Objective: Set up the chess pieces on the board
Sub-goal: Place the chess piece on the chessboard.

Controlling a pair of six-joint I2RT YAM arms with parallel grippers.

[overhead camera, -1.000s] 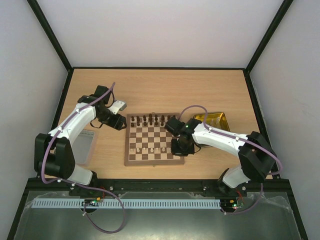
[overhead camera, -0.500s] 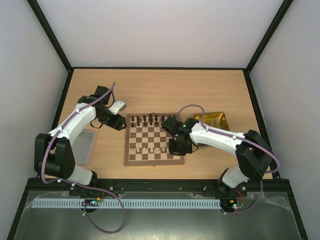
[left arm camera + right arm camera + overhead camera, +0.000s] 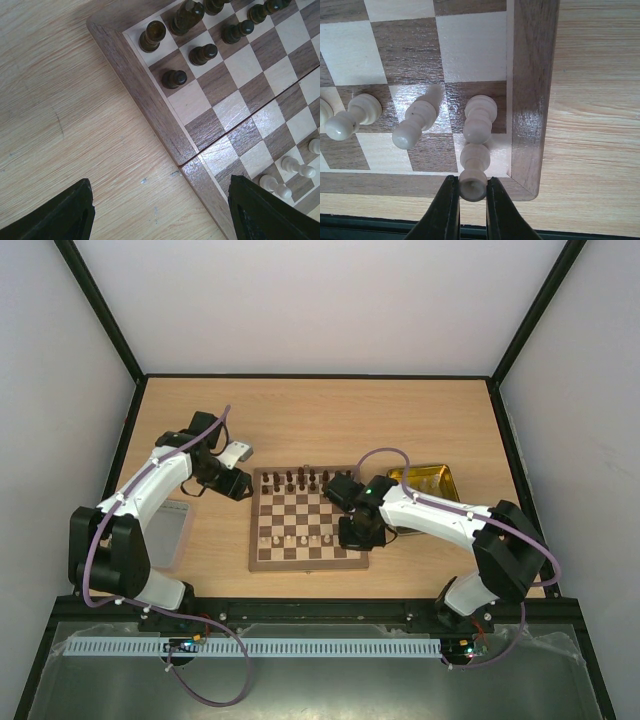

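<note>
Board point(image 3: 308, 519) flat on pale wood table point(image 3: 300, 420), white walls point(image 3: 320, 300) around.

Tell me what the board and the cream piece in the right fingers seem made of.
The board looks like varnished wood: grain runs through its dark border and squares, with glossy glare. The cream piece between the right fingers is smooth with a slight sheen, turned pale wood or perhaps plastic; no grain shows to settle it.

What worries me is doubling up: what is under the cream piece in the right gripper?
The pale corner square of the board, bare where visible, lies under the cream piece in the right gripper. The spot beneath its base is covered; contact unclear.
</note>
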